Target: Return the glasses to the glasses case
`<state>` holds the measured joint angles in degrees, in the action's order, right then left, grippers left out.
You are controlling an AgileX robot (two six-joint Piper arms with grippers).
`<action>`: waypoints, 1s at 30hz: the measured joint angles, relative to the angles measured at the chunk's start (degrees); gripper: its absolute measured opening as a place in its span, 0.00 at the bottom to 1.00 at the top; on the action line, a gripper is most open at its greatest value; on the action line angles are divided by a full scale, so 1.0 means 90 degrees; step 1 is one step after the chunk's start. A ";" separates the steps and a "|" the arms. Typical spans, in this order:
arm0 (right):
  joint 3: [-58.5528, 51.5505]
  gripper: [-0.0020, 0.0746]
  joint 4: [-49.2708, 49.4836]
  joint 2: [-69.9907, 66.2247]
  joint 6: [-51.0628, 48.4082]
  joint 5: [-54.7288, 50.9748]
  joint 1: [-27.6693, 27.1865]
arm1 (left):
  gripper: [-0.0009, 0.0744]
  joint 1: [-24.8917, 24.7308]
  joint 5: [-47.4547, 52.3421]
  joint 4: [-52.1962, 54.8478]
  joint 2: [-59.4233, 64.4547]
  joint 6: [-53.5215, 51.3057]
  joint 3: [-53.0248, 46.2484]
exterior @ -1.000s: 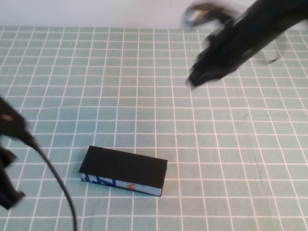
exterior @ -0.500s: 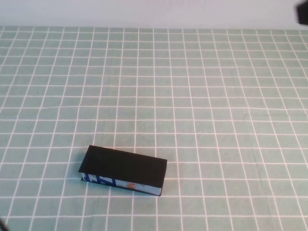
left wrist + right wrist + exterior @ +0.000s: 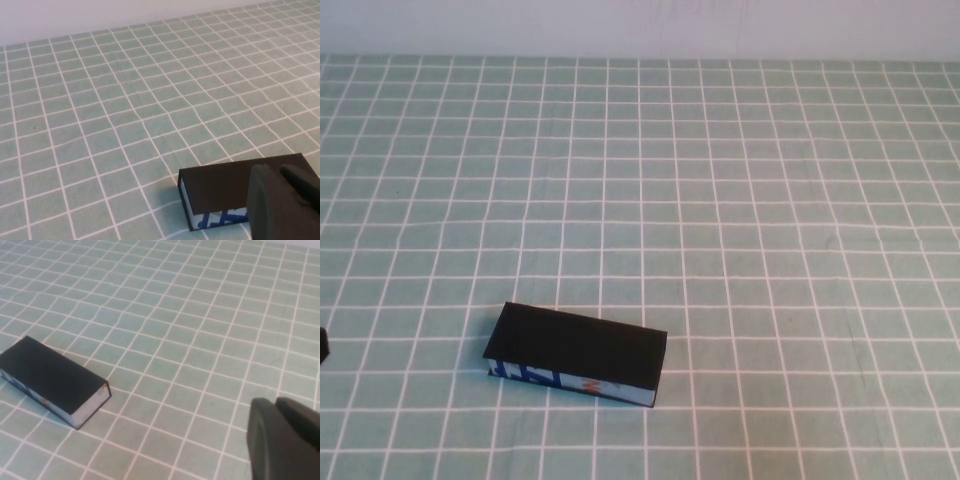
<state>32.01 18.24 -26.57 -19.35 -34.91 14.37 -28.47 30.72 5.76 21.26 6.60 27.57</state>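
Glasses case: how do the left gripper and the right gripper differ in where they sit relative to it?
In its wrist view the left gripper overlaps one end of the glasses case; the right gripper has bare tablecloth between. The left gripper faces the case's blue-printed front, the right gripper its pale end. Shared: neither touches the closed case.

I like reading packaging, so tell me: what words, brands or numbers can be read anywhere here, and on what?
Black rectangular glasses case, lid shut, on the green checked tablecloth: its light-blue front side carries dark blue and orange print, too blurred to read.
Left gripper and right gripper, each seen only in its own wrist view: no markings.
Nothing else bears text.
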 joint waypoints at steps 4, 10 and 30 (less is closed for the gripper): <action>-0.0540 0.01 0.0060 0.0319 0.0015 0.0415 0.0000 | 0.01 0.0000 -0.0236 0.0012 0.0000 0.0029 -0.0066; -0.0621 0.01 0.0181 0.0391 0.0015 0.0434 0.0000 | 0.01 0.0000 -0.0255 0.0039 0.0000 0.0029 -0.0066; -0.0621 0.01 0.0311 0.0391 0.0015 0.0309 0.0000 | 0.01 0.0000 -0.0068 0.0067 0.0000 -0.0057 -0.0165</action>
<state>26.42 21.03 -23.05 -19.21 -32.13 14.37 -28.47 30.11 6.36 21.26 6.09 26.09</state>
